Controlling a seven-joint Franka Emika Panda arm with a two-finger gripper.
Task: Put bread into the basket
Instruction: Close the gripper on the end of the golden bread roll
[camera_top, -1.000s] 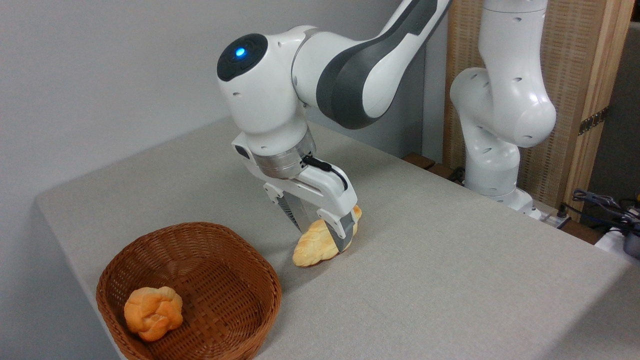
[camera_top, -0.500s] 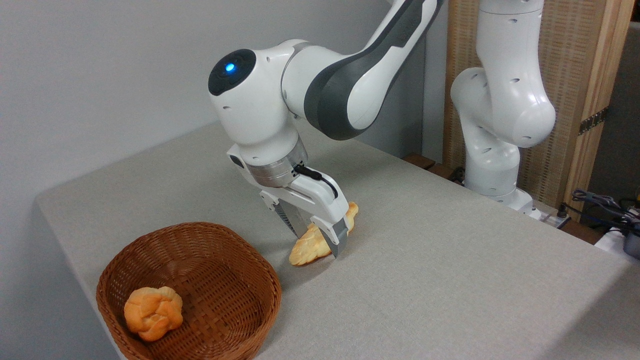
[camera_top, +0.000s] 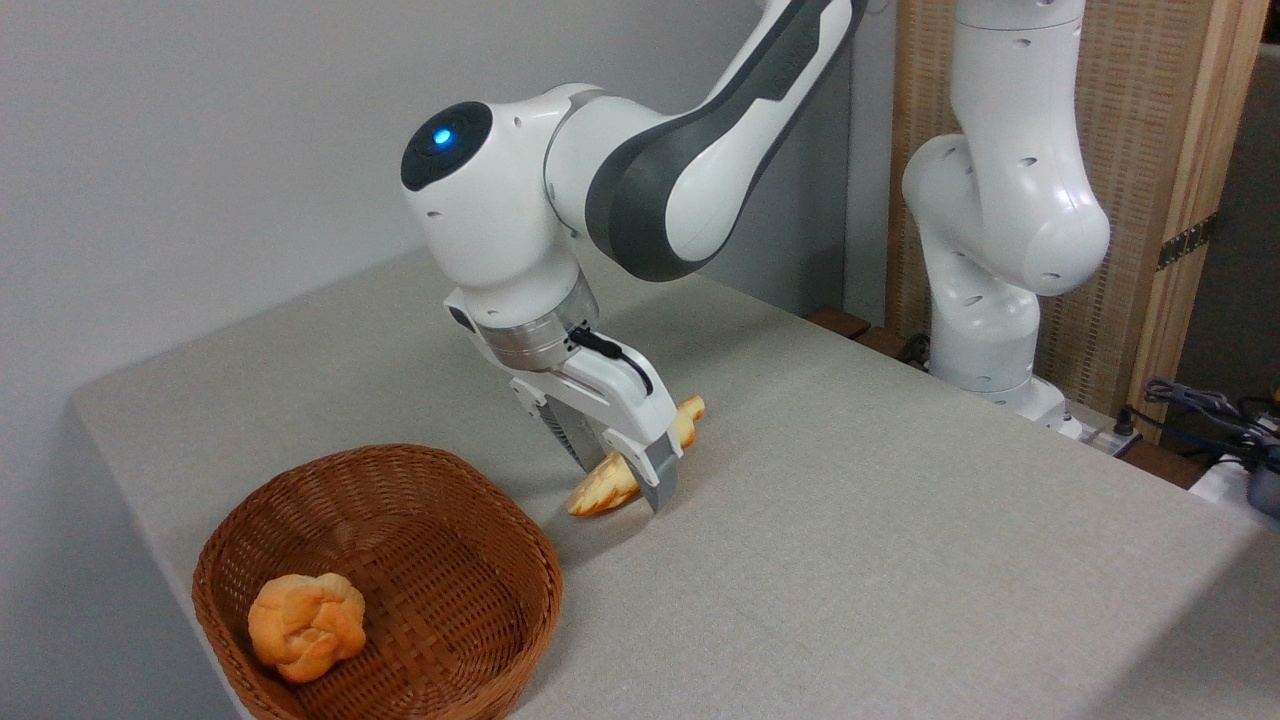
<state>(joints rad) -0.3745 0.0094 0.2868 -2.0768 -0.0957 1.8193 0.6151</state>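
The bread (camera_top: 605, 484) is between the hand's open fingers at mid-frame, on or just above the tabletop (camera_top: 850, 520), right of the basket (camera_top: 440, 520).

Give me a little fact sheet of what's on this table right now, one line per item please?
table: grey cloth-covered top
basket: round brown wicker, near the front left corner
roll: small orange knotted bun, lying inside the basket
bread: pale braided loaf, right of the basket, outside it
hand: fingers open on either side of the loaf's middle
loaf height: cannot tell whether it touches the table
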